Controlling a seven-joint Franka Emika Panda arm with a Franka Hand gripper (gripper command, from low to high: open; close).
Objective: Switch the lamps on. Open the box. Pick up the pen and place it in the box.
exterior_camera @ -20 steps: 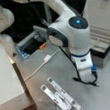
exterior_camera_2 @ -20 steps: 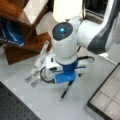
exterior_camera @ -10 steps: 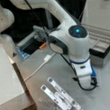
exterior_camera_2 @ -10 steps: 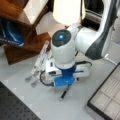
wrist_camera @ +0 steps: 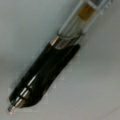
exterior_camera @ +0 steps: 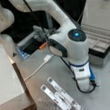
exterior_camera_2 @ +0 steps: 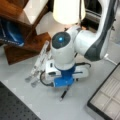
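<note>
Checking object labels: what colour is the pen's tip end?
Black with silvery bands, clearest in the wrist view: the pen.

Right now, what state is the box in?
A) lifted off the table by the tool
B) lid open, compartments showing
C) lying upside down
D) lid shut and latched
B. In both front views the box has its lid raised and its grey compartments exposed. It sits on the table, well apart from the arm, which is low over the pen.
</note>
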